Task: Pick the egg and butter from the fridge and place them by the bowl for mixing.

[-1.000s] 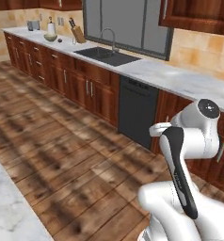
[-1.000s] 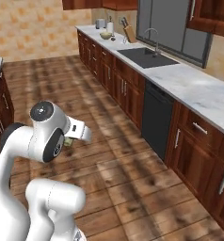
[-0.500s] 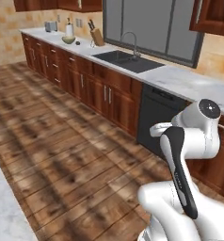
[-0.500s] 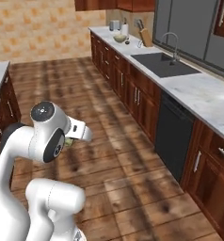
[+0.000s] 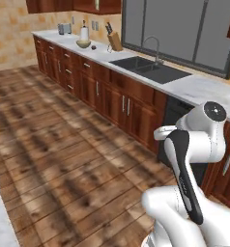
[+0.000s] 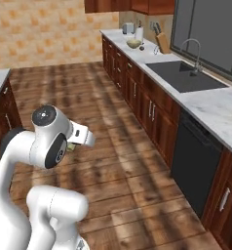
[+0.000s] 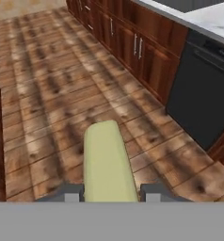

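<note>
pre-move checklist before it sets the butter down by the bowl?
1. Butter held between the gripper tips, sticking out ahead: ok.
2. Bowl located, on the far end of the counter: ok.
3. Bowl within reach now: not ok, it looks well ahead of the arm.
4. Wooden floor along the cabinets free of obstacles: ok.
5. Egg already by the bowl: cannot tell, a small dark thing beside it is too small to identify.
</note>
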